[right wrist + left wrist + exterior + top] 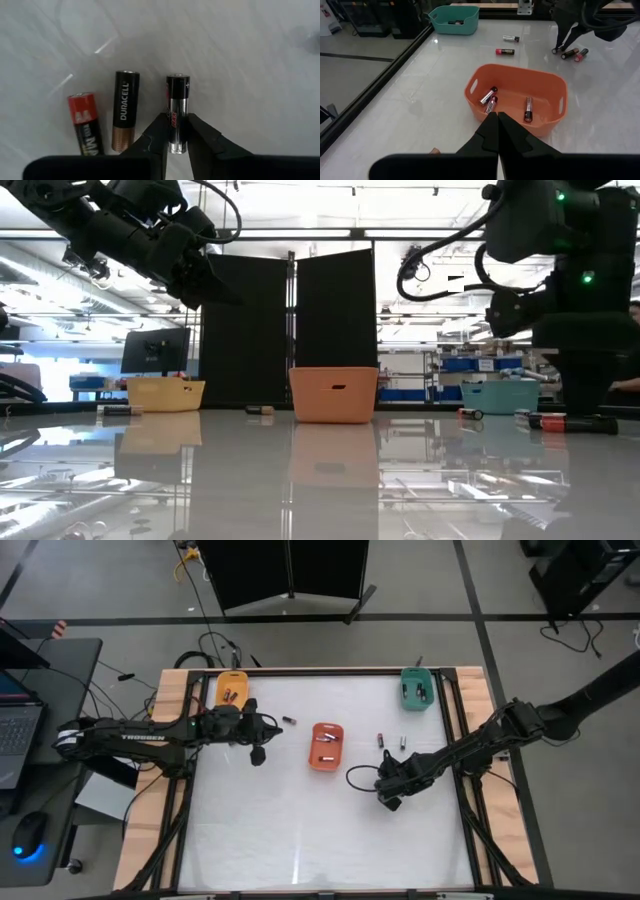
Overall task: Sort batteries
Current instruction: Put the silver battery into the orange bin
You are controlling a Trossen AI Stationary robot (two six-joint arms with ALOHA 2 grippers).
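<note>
Three batteries lie side by side on the white table in the right wrist view: a red-and-black one (86, 122), a black-and-copper one (125, 112) and a slim black-and-silver battery (177, 102). My right gripper (177, 120) (388, 792) points down over the slim one and is shut on it. My left gripper (497, 119) (258, 745) hangs shut above the table, left of the red-orange tray (555, 87), and holds nothing. That tray holds three batteries (528, 109). My right gripper pinches the slim battery's two long sides (177, 131) between its two fingers (156, 132), near the end away from the plus mark. The fingers come from above, pointing down, and lie across the battery. The battery lies flat on the table.
A yellow-orange tray (232, 688) stands at the far left and a teal tray (417, 688) at the far right. Loose batteries lie near the table's middle (290, 721) and between the red-orange and teal trays (511, 51) (510, 38). The near half of the table shows bare white.
</note>
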